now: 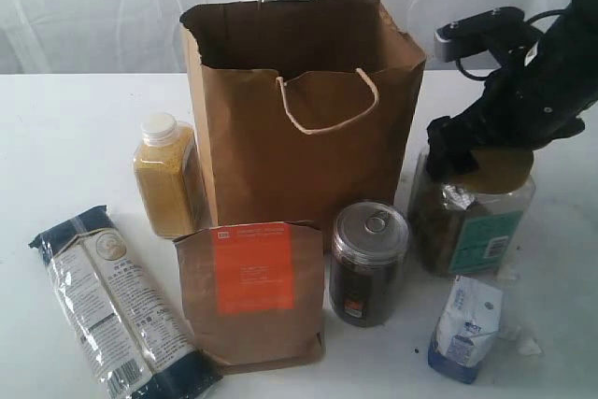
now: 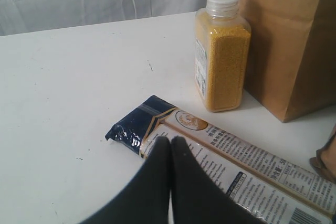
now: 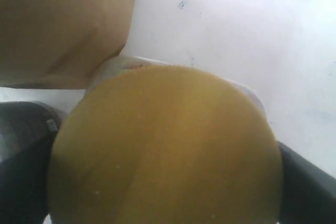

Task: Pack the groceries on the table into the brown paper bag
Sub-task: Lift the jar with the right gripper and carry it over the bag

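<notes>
Right gripper [image 1: 472, 147] sits over the gold-lidded jar [image 1: 472, 226] — dark fingers [image 3: 21, 150] spread wide, one on either side of the lid; cannot tell whether they press it. Jar upright on the table [image 1: 65, 137], just beside the brown paper bag [image 1: 299, 128], on its right in the exterior view. Left gripper [image 2: 170, 142] pressed together, empty — tips short of the long noodle packet [image 2: 236, 166], pointing nearly level toward it.

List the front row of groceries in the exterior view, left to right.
noodle packet → brown orange-labelled pouch → pull-tab can → small blue-white packet
</notes>
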Tool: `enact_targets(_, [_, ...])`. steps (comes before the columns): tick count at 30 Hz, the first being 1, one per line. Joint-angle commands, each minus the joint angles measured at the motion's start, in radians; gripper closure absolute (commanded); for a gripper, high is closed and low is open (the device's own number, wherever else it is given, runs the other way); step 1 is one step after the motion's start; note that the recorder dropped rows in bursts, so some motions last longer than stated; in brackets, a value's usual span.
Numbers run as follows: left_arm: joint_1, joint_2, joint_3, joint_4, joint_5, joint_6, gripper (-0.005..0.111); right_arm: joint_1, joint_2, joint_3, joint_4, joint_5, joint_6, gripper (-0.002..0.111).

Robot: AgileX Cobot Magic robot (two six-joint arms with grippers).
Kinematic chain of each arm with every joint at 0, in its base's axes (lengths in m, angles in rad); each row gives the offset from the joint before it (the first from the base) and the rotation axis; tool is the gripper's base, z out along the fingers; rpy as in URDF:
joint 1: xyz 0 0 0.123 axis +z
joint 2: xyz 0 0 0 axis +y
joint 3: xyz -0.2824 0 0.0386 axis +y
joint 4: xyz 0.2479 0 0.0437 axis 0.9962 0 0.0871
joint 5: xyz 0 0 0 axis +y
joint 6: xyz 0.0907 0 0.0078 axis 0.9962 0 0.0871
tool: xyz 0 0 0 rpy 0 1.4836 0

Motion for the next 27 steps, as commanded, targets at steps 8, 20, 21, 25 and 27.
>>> enact_targets(8, [-0.004, -0.005, 0.003, -0.004, -0.001, -0.001, 0.107, -0.009, -0.262, -0.002, -0.035, 0.053, 0.003, 0.108])
enact_targets(20, [-0.004, -0.005, 0.003, -0.004, -0.001, -0.001, 0.107, -0.009, -0.445, -0.143, -0.035, 0.072, 0.003, 0.108])
enact_targets(21, [-0.004, -0.005, 0.003, -0.004, -0.001, -0.001, 0.107, -0.009, -0.456, -0.155, -0.035, 0.060, 0.003, 0.108])
enact_targets(25, [-0.004, -0.005, 0.003, -0.004, -0.001, -0.001, 0.107, -0.009, -0.487, -0.207, -0.002, 0.006, 0.003, 0.108])
enact_targets(27, [-0.004, -0.005, 0.003, -0.004, -0.001, -0.001, 0.107, -0.006, -0.489, -0.230, 0.073, -0.019, -0.017, 0.108])
